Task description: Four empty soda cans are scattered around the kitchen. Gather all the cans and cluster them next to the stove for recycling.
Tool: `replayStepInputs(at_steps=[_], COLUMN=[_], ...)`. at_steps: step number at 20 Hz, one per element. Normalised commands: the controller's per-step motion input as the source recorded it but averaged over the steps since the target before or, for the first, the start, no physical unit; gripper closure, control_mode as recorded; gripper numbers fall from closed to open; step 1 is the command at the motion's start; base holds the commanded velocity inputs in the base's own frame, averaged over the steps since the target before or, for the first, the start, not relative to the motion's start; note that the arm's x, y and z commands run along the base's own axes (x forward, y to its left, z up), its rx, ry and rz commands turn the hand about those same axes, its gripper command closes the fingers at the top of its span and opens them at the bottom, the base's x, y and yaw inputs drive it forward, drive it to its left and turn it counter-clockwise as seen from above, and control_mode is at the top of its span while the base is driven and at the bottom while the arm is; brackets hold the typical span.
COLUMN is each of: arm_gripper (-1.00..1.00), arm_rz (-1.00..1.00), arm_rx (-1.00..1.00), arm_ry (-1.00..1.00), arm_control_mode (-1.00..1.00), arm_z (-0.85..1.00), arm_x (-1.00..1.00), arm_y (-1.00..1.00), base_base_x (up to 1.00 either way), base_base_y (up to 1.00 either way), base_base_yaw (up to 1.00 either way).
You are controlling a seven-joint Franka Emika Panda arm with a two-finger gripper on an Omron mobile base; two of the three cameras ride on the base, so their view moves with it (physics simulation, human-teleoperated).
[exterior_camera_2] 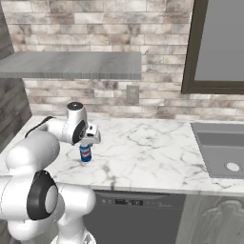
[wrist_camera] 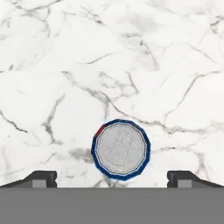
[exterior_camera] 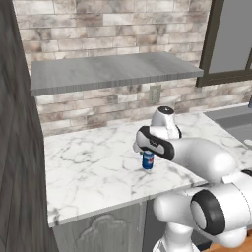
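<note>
A blue soda can point(exterior_camera: 147, 160) with white-red marks stands upright on the white marble counter point(exterior_camera: 93, 167). The same can point(exterior_camera_2: 85, 153) sits just under my hand in the right base view. Seen from straight above, its silver top point(wrist_camera: 120, 148) lies between my two fingertips point(wrist_camera: 41, 178), near the lower middle of the hand view. My gripper point(wrist_camera: 115, 179) hangs directly over the can, open wide, its fingers apart from the can on both sides. The stove is out of view.
A grey shelf point(exterior_camera: 113, 71) juts from the brick wall above the counter. A wall outlet point(exterior_camera_2: 132, 94) sits behind the can. A grey sink point(exterior_camera_2: 221, 150) lies at the counter's right end. A dark tall cabinet point(exterior_camera: 15, 147) bounds the left side.
</note>
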Motion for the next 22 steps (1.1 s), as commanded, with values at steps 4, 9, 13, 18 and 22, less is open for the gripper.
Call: replayStepInputs(at_steps=[4, 9, 13, 18, 22], arm_gripper=[-1.0, -1.0, -1.0, -1.0, 1.0], arm_rz=[0.0, 0.0, 0.0, 0.0, -0.02], arm_rx=[0.0, 0.0, 0.0, 0.0, 0.0], arm_ry=[0.02, 0.03, 0.02, 0.01, 0.0], arm_control_mode=[-1.0, -1.0, -1.0, -1.0, -1.0], arm_z=[-0.17, -0.19, -0.17, -0.16, -0.15], arm_x=[0.17, 0.08, 0.08, 0.11, 0.0], arm_y=[0.0, 0.0, 0.01, 0.0, 0.0], base_base_x=[0.0, 0.0, 0.0, 0.0, 0.0], base_base_y=[0.0, 0.0, 0.0, 0.0, 0.0], base_base_yaw=[0.0, 0.0, 0.0, 0.0, 0.0])
